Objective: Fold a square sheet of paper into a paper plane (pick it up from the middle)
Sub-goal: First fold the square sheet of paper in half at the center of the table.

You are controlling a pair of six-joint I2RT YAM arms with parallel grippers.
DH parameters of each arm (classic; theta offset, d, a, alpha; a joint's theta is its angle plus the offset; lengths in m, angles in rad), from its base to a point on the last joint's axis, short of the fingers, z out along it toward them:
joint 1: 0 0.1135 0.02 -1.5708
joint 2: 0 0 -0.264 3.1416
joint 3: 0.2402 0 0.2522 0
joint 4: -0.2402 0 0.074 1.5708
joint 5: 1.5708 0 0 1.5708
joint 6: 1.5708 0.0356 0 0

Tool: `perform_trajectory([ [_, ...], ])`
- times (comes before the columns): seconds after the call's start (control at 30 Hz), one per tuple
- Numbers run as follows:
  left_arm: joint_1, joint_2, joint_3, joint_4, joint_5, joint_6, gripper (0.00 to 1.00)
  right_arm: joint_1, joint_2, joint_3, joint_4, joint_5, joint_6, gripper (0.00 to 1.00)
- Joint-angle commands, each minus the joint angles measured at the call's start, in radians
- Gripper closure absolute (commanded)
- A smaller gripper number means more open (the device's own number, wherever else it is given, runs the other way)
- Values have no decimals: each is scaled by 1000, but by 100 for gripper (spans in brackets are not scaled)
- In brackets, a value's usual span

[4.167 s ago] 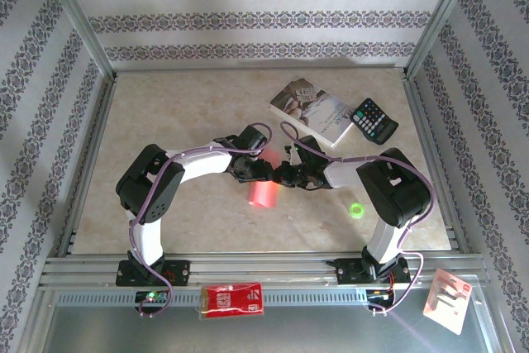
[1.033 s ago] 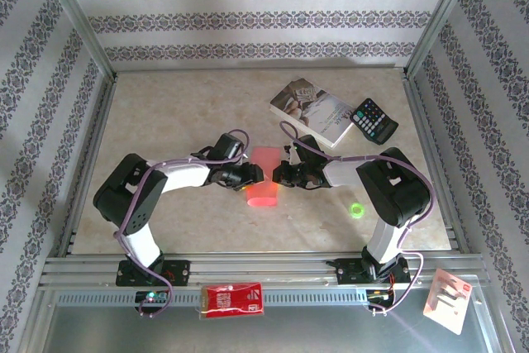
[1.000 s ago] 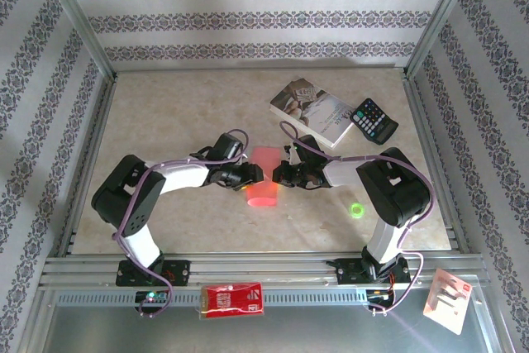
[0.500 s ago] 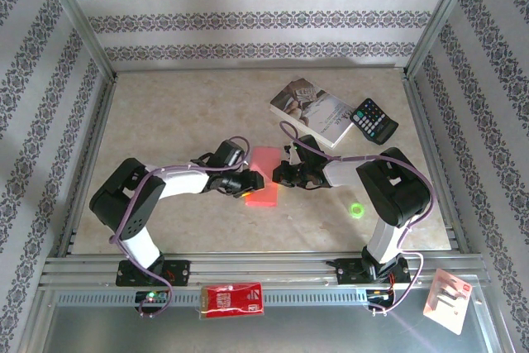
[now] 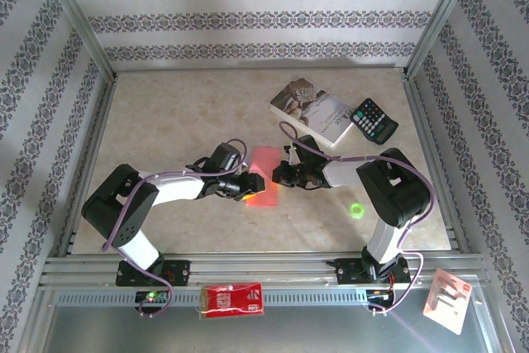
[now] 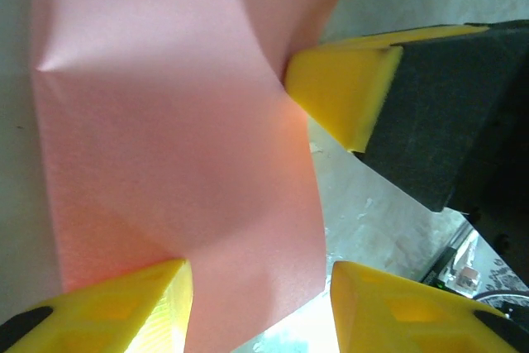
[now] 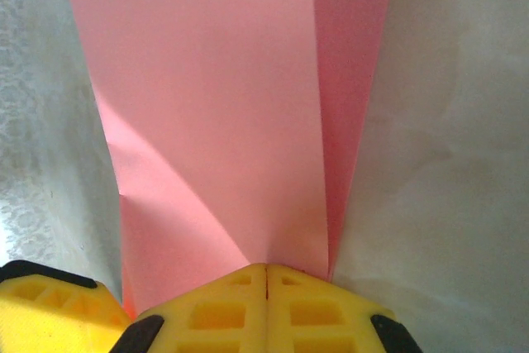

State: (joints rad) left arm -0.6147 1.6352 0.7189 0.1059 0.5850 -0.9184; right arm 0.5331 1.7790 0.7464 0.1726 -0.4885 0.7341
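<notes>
Lying creased on the worktop (image 5: pixel 165 121), the square sheet of paper (image 5: pixel 264 173) is pinched at its edge by the closed right claw (image 7: pixel 266 279) and straddled by the half-open left claw (image 6: pixel 258 270).

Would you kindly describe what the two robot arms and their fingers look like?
Both the left arm and the right arm have white tube-like links between bulky black joints. A thin purple cable loops along each. The fingers are bright yellow blocks with moulded square recesses, on black backing.
</notes>
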Motion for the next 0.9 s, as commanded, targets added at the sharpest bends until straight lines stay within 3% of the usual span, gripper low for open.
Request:
perform_trajectory([
  [0.0,-10,32,-17,-7,-4,-27,53,16,98,-50,-162,168,-33,100],
  [0.2,2,18,-64,-69,-77,-13,53,15,100,-53,-163,169,-36,100],
  [0.43,3,-67,-75,29,4,-21,52,15,102,-48,-166,168,-38,100],
  [0.87,36,-52,-101,-101,-38,7,52,15,99,-38,-177,172,-47,100],
])
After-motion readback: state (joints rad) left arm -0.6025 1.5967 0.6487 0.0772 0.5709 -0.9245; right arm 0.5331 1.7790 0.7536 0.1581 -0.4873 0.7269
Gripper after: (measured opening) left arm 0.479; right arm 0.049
